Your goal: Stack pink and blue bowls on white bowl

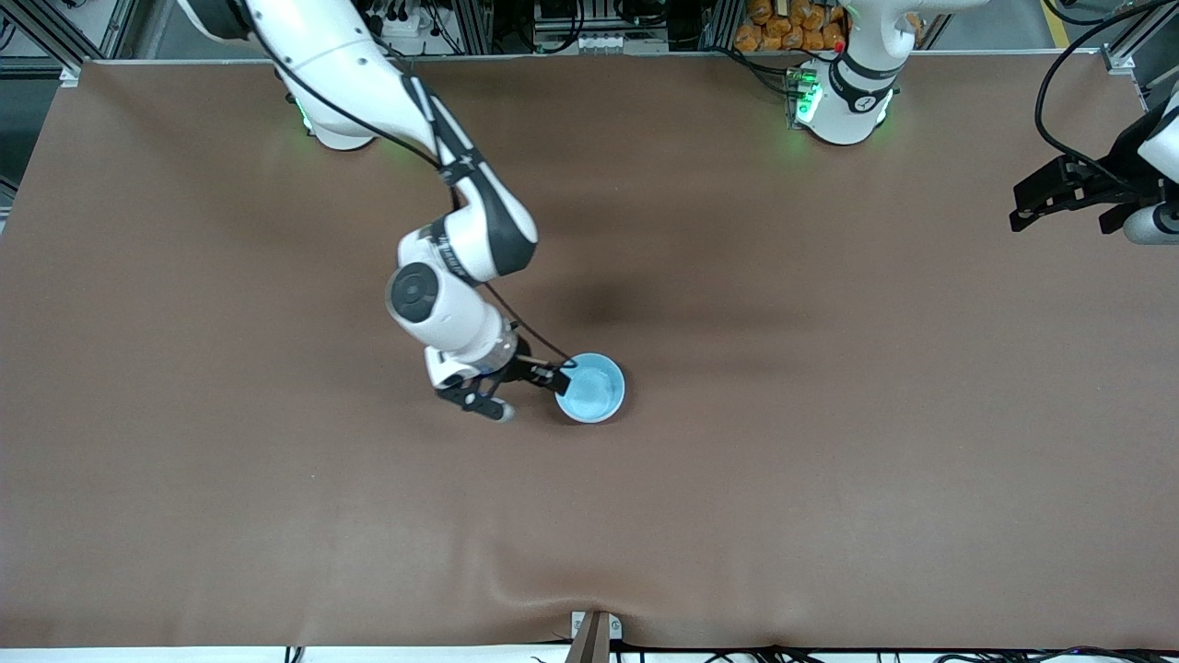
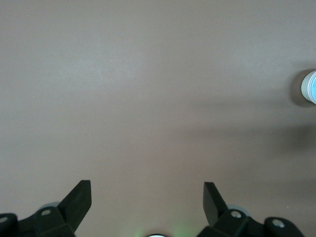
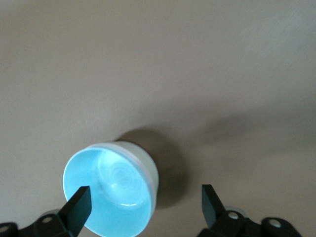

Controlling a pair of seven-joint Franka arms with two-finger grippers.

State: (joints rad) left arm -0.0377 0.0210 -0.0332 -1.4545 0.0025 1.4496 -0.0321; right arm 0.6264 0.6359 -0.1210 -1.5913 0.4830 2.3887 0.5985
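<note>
The light blue bowl [image 1: 590, 389] sits nested in the white bowl [image 3: 149, 167], near the middle of the table. Only the white bowl's outer wall shows around the blue inside [image 3: 111, 197]. The pink bowl does not show in any view. My right gripper [image 1: 530, 393] is open and empty at the stack's edge toward the right arm's end. In the right wrist view [image 3: 145, 193] one finger lies over the blue rim and the other is outside the wall. My left gripper [image 1: 1021, 210] is open and empty, waiting over the left arm's end of the table [image 2: 146, 190]. The stack shows small in the left wrist view [image 2: 310, 87].
The brown table cover [image 1: 829, 442] has a wrinkle at the edge nearest the front camera. A small metal bracket [image 1: 594, 631] sits at that edge. The arm bases and cables stand along the farthest edge.
</note>
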